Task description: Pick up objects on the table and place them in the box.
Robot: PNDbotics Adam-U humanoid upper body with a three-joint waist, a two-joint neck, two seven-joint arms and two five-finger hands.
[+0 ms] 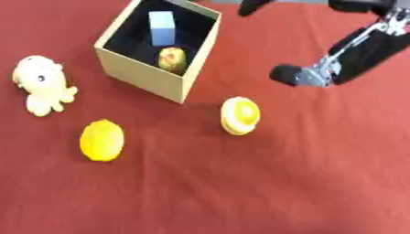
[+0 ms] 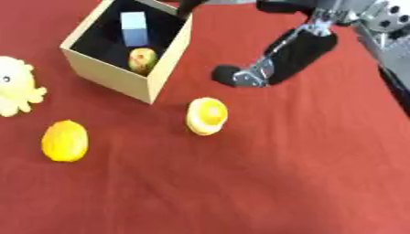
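A tan cardboard box point(image 1: 144, 75) with a dark inside stands at the upper left. It holds a pale blue block point(image 1: 163, 27) and a small yellow-red fruit point(image 1: 173, 59). On the red cloth lie a pale yellow octopus toy point(image 1: 40, 84) left of the box, a yellow lemon-like fruit point(image 1: 102, 140) in front of it, and a round yellow object point(image 1: 240, 115) standing on edge near the box's front corner. My right hand point(image 2: 298, 54) hovers at the upper right, above and right of the round yellow object, open and holding nothing. No left hand shows.
The red cloth point(image 1: 280, 183) covers the whole table. Part of my right arm point(image 2: 392, 50) runs down the right edge in the right eye view.
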